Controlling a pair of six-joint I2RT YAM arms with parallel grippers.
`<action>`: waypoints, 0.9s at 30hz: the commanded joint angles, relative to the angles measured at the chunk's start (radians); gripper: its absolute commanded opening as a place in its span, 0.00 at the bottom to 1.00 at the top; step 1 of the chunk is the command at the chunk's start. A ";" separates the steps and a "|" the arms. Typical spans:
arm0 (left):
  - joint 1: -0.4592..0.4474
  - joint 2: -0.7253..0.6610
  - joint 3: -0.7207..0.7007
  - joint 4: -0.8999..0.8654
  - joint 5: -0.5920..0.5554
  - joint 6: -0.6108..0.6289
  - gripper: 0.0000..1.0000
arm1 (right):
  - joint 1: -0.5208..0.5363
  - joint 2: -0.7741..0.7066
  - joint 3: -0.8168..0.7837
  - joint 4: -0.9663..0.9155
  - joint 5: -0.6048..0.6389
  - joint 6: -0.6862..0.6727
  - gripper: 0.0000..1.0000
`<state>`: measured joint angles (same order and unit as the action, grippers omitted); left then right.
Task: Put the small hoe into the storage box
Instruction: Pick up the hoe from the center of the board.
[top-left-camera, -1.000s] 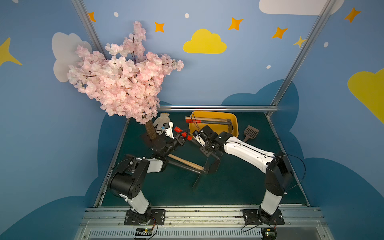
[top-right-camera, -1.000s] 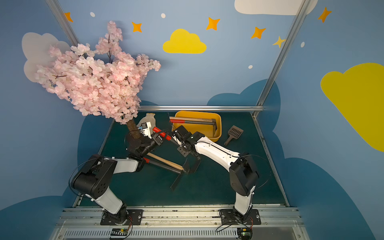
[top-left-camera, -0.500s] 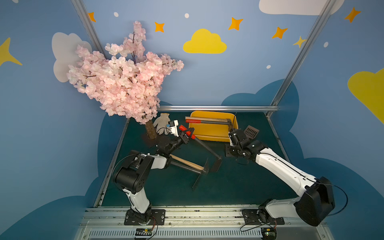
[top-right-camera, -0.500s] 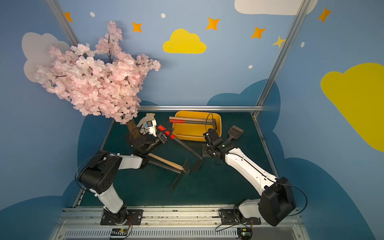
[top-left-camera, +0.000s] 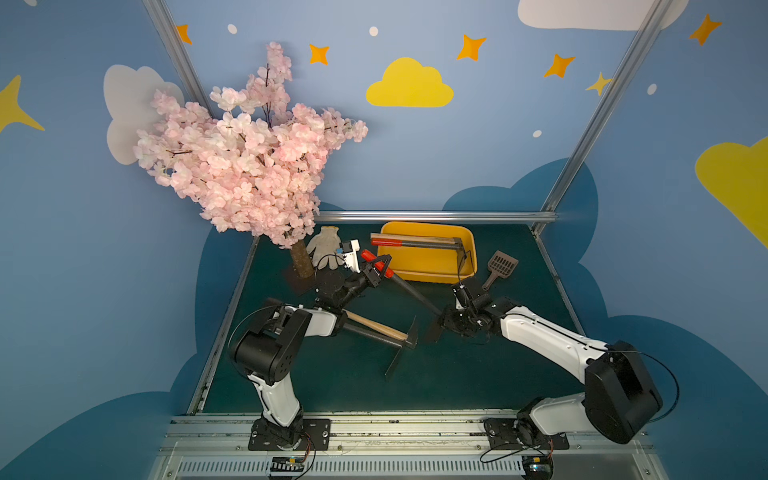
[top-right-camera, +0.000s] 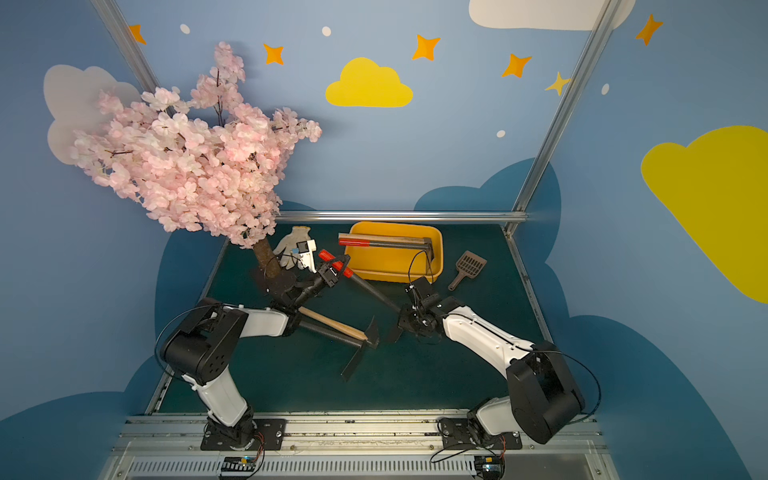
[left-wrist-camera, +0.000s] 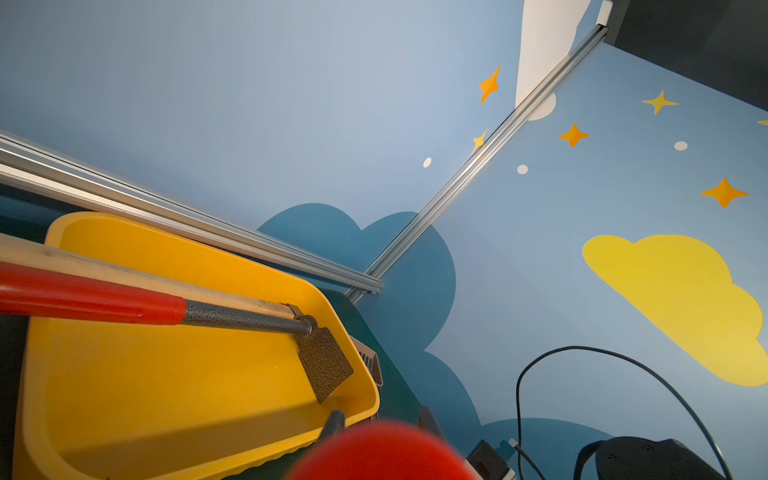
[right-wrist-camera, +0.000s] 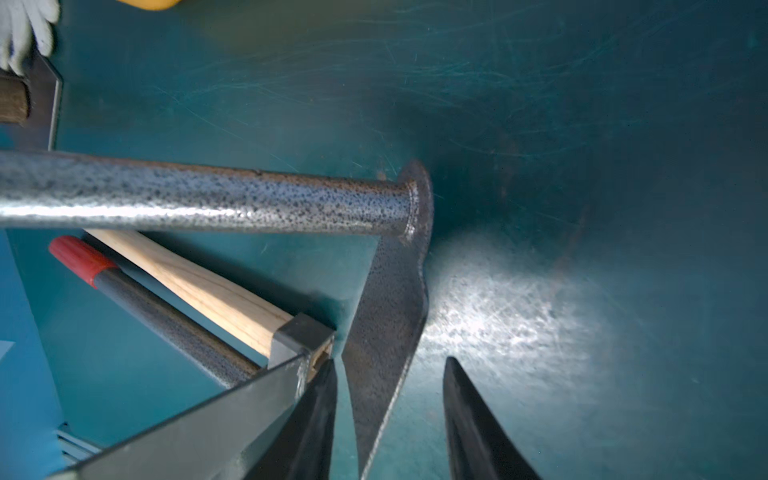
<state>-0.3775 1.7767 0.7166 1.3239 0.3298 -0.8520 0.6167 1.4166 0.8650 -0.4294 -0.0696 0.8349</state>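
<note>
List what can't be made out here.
Left gripper, its grip on the held hoe: left wrist view shows only a red blur, too close.
Right gripper: in both top views its wrist hides the jaws.
Wooden hoe handle end: left arm covers it in top views, the held shaft in right wrist view.

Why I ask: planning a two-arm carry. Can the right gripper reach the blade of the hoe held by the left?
Likely yes: the right gripper has its jaws open astride the blade, nothing else between; the wooden-handled hoe's head sits close beside one finger.

The small hoe blade sits between the parted fingers of the right gripper.
</note>
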 joint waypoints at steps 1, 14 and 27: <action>-0.004 -0.032 0.011 0.074 -0.024 -0.022 0.03 | 0.000 0.032 -0.026 0.070 -0.035 0.054 0.42; -0.007 -0.059 -0.011 0.074 -0.035 -0.018 0.03 | -0.005 0.129 -0.046 0.157 -0.045 0.096 0.19; -0.011 -0.046 -0.015 0.074 -0.036 -0.017 0.03 | -0.037 0.067 -0.018 0.087 0.025 0.071 0.00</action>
<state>-0.3698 1.7653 0.6899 1.3251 0.2611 -0.9028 0.5720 1.5227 0.8215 -0.2344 -0.1284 1.0088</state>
